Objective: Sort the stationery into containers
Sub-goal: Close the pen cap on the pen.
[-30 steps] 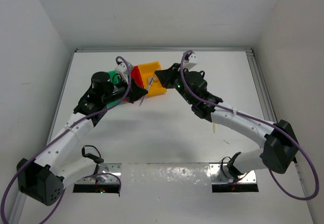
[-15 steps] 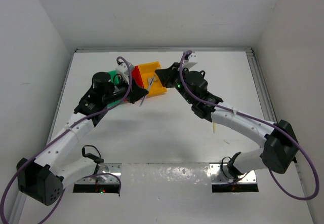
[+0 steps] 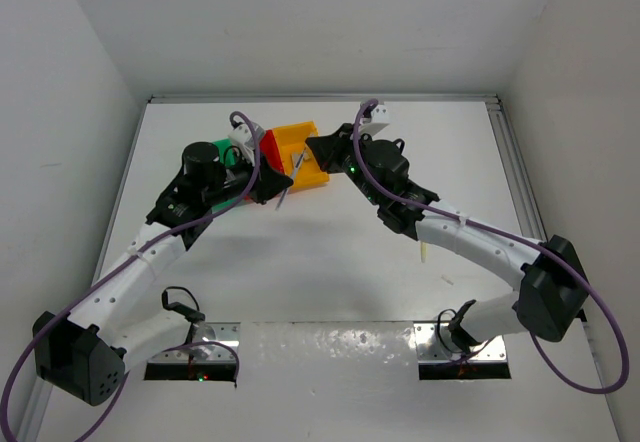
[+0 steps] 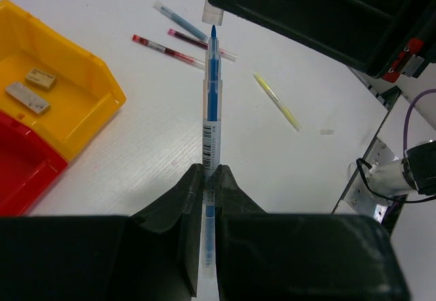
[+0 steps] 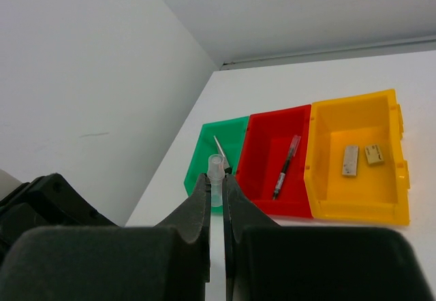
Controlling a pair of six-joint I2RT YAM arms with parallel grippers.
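Where the left fingers meet: the left gripper (image 4: 210, 171) is narrowed onto the rear barrel of a blue pen (image 4: 212, 103), whose bare tip points away from the wrist.
Where the right fingers meet: the right gripper (image 5: 216, 178) pinches a small clear cap (image 5: 216, 166), which stands upright and protrudes past the fingertips.
Pen and cap: the pen tip sits just under the cap's mouth; whether they are in contact cannot be told.
Edges: the yellow bin (image 4: 102, 93) has its corner just beside the pen barrel, and the red bin (image 4: 27, 171) adjoins the yellow bin.
Open room: bare white table (image 3: 330, 262) lies under and to the right of the pen, and between the two arm bases.
Left wrist view only: loose stationery lies beyond the pen tip, namely two red pens (image 4: 167, 50), a pale blue pen (image 4: 180, 20) and a yellow stick (image 4: 277, 101).
Right wrist view only: the green bin (image 5: 204, 151) holds a thin stick (image 5: 221, 152), and a dark pen (image 5: 286, 167) lies in the red bin.
Both wrist views: two erasers (image 5: 349, 160) lie in the yellow bin.
Top view only: a pale stick (image 3: 424, 253) lies beside the right forearm.
Arm pose: the left arm (image 3: 140, 262) and right arm (image 3: 480, 242) reach forward and bend inward, with their wrists facing each other above the bins' near side.
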